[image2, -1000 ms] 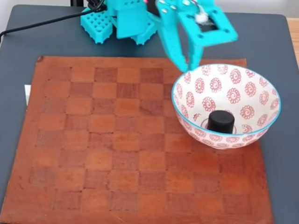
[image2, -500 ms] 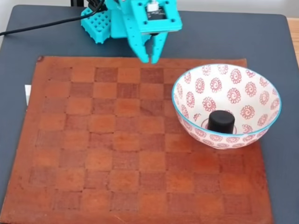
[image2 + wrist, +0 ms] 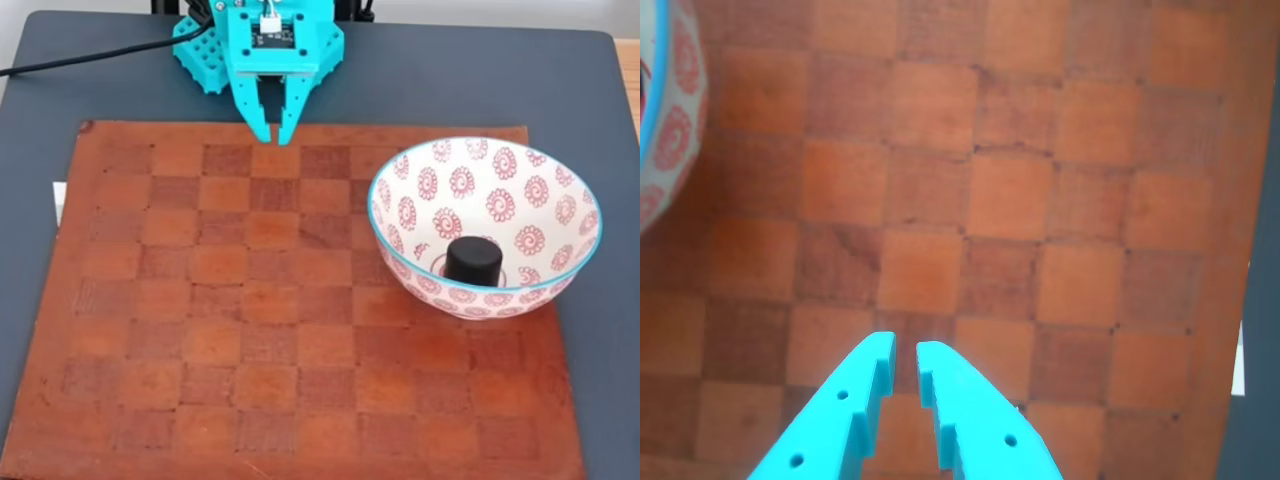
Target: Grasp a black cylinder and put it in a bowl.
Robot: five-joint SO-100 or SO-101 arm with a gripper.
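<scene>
We see the gripper [image 3: 276, 137] at the far edge of the checkered board [image 3: 250, 300], close to the arm's base, its teal jaws nearly together with only a thin slit between them and nothing held. From it, in the fixed view, the bowl [image 3: 560, 190] lies toward four o'clock, well apart, and the black cylinder [image 3: 473, 262] stands upright on the bowl's floor, its axis vertical, so we judge the placing done. The cylinder looks short, matte and flat-topped, small inside the wide white bowl with its red spiral flowers and thin blue rim
</scene>
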